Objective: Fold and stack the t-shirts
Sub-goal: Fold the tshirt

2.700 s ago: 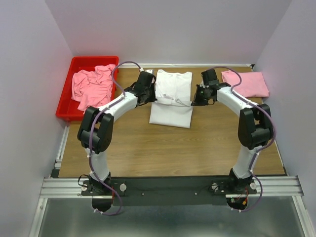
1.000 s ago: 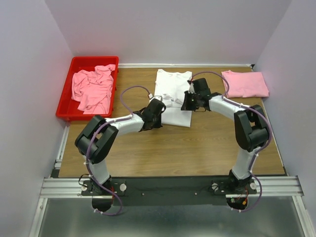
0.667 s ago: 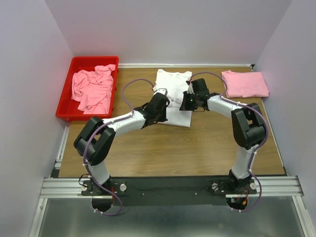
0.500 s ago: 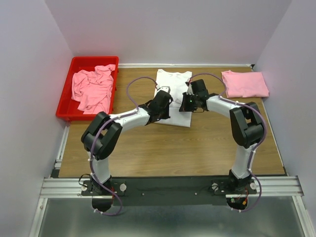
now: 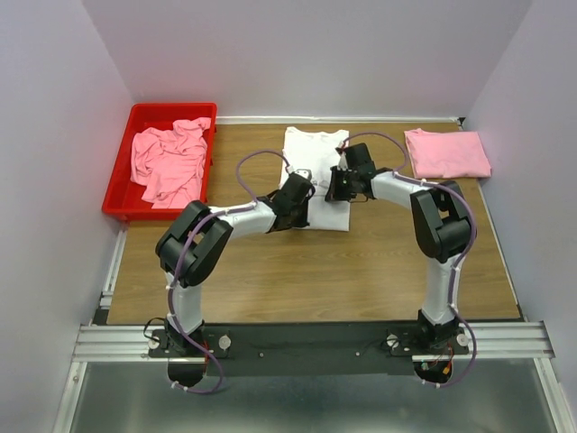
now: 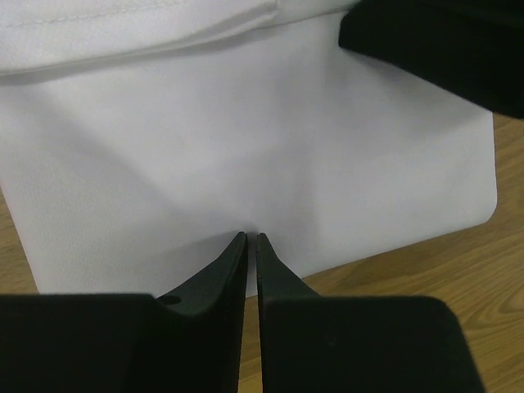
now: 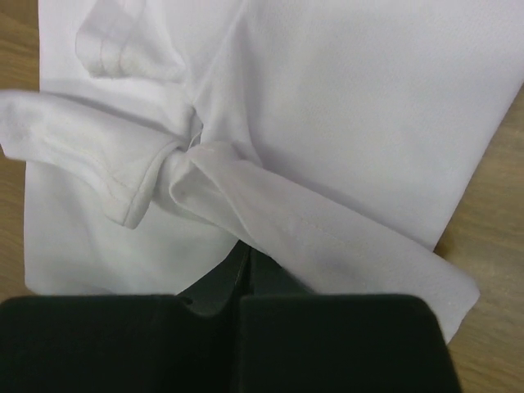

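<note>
Between the two claws lies the white t-shirt [image 5: 315, 152], part folded and flat. The left claw [image 6: 251, 237] is pressed nearly together, pinching a pucker of cloth at its tips. The right claw [image 7: 246, 250] is pressed together on a folded strip by the sleeve. It looks like light, limp, slippy cotton, so I'd grip doubled hems or edges, not a single layer.

Plain white t-shirt [image 5: 316, 162]. Folded t-shirt [image 5: 448, 153] and crumpled t-shirts [image 5: 169, 161]: plain light pink. Bin [image 5: 120, 194]: red. Bench [image 5: 306, 271]: brown wood grain.
</note>
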Controlling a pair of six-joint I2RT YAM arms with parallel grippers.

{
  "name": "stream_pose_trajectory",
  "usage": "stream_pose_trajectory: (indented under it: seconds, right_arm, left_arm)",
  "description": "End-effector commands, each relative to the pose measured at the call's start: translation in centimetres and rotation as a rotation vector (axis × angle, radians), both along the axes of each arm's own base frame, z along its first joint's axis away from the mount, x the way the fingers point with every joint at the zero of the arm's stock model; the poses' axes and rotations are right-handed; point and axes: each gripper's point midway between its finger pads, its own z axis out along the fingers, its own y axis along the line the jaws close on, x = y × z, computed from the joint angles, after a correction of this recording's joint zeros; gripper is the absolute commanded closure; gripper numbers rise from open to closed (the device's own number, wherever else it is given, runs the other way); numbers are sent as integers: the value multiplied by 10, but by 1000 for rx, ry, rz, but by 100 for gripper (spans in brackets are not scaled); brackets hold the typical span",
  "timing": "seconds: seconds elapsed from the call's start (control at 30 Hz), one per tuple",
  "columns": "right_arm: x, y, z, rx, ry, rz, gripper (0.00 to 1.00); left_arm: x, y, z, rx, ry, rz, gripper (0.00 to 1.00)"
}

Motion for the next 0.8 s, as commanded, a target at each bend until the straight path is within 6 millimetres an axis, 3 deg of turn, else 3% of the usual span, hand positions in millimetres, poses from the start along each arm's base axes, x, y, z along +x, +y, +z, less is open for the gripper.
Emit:
stream_pose_trajectory:
  seconds: [0.0,0.17,0.23,0.3,0.4,0.43,0.47,0.5,0.57,0.6,0.77]
  right_arm:
    - [36,-6,1,-69,-89,-45,95]
    - [100,-12,43,-80,-240,-118,94]
    - [115,-16,44,-73,-254,-132,93]
    - [125,-10,61,-41,-286,-116,93]
    - [95,14,71,73,-236,4,93]
    - [77,30,77,125,-217,74,92]
    - [64,38,93,147,-233,111,91]
    - [40,43,81,158,-187,157,91]
    - [10,60,95,192,-205,230,91]
    - [-12,67,84,228,-158,266,91]
    - [-56,81,72,317,-100,330,91]
  left_arm:
    - [-26,11,-21,30,80,-40,84]
    - [-42,16,-25,11,108,-48,85]
    - [-48,13,-18,-18,111,-66,85]
    - [-55,16,-19,-23,123,-67,85]
    - [-62,18,-16,-40,128,-66,85]
    - [-63,16,-12,-55,127,-70,85]
    - [-64,15,-11,-66,124,-72,85]
    - [-67,15,-11,-74,131,-77,85]
    - [-70,15,-9,-87,132,-80,85]
    - [-72,14,-4,-98,125,-84,85]
    - [-81,22,-1,-107,120,-72,85]
